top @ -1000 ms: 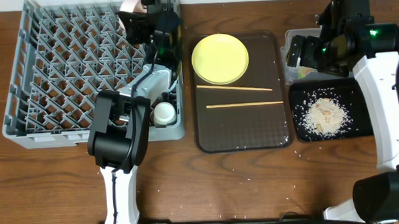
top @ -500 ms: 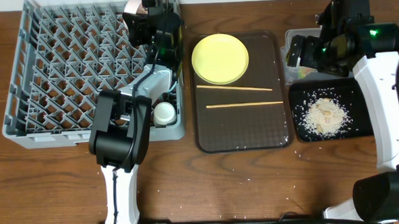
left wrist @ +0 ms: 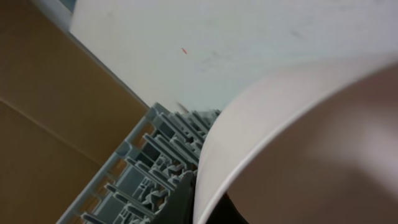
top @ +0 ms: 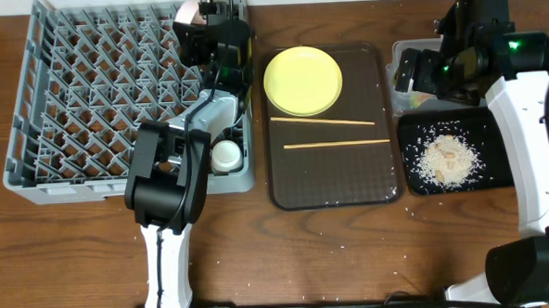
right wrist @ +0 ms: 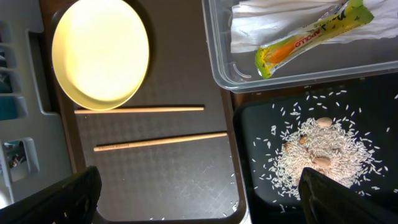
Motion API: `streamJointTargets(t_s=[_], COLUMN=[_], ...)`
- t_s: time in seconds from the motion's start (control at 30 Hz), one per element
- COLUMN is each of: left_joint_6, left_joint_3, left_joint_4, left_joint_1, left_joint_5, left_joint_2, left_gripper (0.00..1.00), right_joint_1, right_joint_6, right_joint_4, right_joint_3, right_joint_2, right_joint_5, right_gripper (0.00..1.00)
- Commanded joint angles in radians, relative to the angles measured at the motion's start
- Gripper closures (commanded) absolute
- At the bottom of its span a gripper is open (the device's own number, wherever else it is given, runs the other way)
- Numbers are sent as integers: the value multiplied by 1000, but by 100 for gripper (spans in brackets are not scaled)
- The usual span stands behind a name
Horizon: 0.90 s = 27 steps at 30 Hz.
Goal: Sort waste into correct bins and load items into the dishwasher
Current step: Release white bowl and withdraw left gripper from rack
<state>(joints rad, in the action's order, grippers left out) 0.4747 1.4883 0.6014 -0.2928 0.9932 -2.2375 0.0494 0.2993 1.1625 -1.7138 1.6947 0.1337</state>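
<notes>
We hold the white bowl (left wrist: 298,137) by its rim in our left fingers (top: 196,26) over the far corner of the grey rack (top: 68,107); it looks hard, slippery and could break, and our right fingers (right wrist: 56,199) are wide.

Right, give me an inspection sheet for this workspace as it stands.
Surface: wooden table, brown serving tray in the middle.
Job's things: yellow plate and two chopsticks on the serving tray; white cup in the dish rack; wrapper and napkin in the clear tub; rice in the black tray.
Clutter: stray grains at the serving tray's edge.
End effectors: left shut on a bowl over the rack's corner; right open, empty.
Cables: black cable along the left arm.
Surroundings: pale wall beyond the rack.
</notes>
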Motion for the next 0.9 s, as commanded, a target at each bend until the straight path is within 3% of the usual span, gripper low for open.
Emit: streamJointTargets(t_s=[0.0, 0.2, 0.37, 0.6, 0.7, 0.87], left_joint_6=[-24, -24, -24, -24, -24, -35], left_joint_3=[15, 15, 15, 15, 16, 16], left_joint_4=[-56, -150, -175, -175, -206, -298], left_joint_1=[-18, -54, -84, -95, -95, -95], left_joint_5=[-13, -12, 12, 3, -49, -208], left_joint_2=[-11, -10, -8, 4, 22, 66], left_gripper=[90, 75, 69, 39, 29, 24], right_joint_1=[10, 10, 10, 10, 10, 10], right_joint_6=[-8, -8, -8, -8, -8, -8], right_joint_4=[1, 1, 1, 1, 1, 1], right_joint_3=[-5, -5, -5, -5, -5, -5], right_joint_2=[2, 2, 2, 2, 2, 2], right_joint_5=[-6, -6, -6, -6, -6, -6], right_gripper=[1, 1, 1, 1, 1, 1])
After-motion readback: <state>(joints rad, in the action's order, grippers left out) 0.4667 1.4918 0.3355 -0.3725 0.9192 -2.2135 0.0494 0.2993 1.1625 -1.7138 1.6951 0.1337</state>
